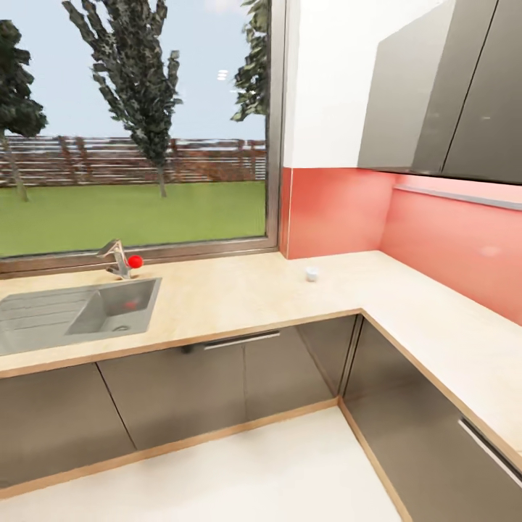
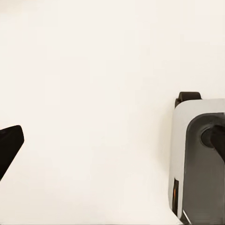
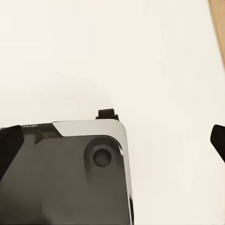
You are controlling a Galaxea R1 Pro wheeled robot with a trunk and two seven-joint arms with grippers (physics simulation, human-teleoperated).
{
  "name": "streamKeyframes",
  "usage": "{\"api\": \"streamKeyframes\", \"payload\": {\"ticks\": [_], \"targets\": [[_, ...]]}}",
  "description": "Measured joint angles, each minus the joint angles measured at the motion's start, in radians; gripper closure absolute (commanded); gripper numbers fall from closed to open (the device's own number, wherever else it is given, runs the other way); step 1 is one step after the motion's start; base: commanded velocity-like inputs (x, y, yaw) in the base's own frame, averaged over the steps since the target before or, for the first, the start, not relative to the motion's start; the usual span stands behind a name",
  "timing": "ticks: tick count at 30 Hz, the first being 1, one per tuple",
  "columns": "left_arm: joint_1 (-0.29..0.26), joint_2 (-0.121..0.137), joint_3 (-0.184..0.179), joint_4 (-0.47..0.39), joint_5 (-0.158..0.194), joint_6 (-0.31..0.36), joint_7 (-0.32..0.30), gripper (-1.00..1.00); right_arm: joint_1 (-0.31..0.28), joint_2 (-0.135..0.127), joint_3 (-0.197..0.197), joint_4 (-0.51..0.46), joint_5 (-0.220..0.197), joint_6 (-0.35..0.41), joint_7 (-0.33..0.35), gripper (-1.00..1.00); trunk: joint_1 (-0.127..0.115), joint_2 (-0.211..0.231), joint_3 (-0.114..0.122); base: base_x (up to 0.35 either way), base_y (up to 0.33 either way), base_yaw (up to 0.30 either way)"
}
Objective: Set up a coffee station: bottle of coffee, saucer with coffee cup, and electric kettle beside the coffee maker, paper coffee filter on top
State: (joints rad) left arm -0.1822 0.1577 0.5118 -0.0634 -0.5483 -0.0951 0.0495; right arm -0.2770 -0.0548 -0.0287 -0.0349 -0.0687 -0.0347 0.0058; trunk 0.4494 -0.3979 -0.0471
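We face the L-shaped countertop with the sink and faucet off to one side, and the only task-like thing we spot is a small white cup-like object on the counter near the corner, well ahead of and above both grippers, which point down at the pale floor beside our own base. Both the left gripper and the right gripper have their fingers spread wide and hold nothing. We judge the main risk is driving the base into the lower cabinets while approaching, or mistaking that tiny white object, too small to identify, for the coffee cup.
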Motion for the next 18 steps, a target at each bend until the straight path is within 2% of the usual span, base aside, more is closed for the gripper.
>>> {"api": "streamKeyframes", "payload": {"ticks": [2, 4, 7, 10, 12, 14, 18], "targets": [[0.02, 0.002, 0.005, 0.007, 0.004, 0.005, 0.015, -1.0, 0.0, -0.001, 0.0, 0.003, 0.001, 0.0, 0.0, -1.0, 0.0, 0.0, 0.0, 0.0, 0.0, 0.279], [0.029, 0.0, 0.014, 0.011, 0.007, 0.014, 0.058, -1.0, 0.0, -0.002, 0.001, 0.004, 0.002, 0.0, 0.0, -1.0, 0.0, 0.0, 0.0, 0.0, 0.0, 0.279], [0.035, -0.005, 0.069, 0.041, 0.033, 0.018, 0.116, -1.0, 0.0, -0.007, 0.001, 0.005, 0.002, 0.0, 0.0, -1.0, 0.0, 0.0, 0.0, 0.0, 0.0, 0.279], [0.036, -0.011, 0.117, 0.072, 0.082, 0.013, 0.131, -1.0, 0.0, -0.01, 0.001, 0.005, 0.002, 0.0, -0.001, -1.0, 0.0, 0.0, 0.0, 0.0, 0.0, 0.279], [0.037, -0.022, 0.129, 0.08, 0.103, 0.009, 0.132, -1.0, 0.0, -0.011, 0.002, 0.005, 0.002, 0.0, 0.0, -1.0, 0.0, 0.0, 0.0, 0.0, 0.0, 0.279], [0.038, -0.033, 0.133, 0.083, 0.11, 0.006, 0.13, -1.0, 0.0, -0.011, 0.003, 0.005, 0.002, 0.0, 0.0, -1.0, 0.0, 0.0, 0.0, 0.0, 0.0, 0.24], [0.038, -0.069, 0.136, 0.085, 0.115, -0.005, 0.125, -1.0, 0.0, -0.01, 0.003, 0.004, 0.001, 0.0, 0.001, -1.0, 0.0, 0.0, 0.0, 0.0, 0.0, 0.088]]}}
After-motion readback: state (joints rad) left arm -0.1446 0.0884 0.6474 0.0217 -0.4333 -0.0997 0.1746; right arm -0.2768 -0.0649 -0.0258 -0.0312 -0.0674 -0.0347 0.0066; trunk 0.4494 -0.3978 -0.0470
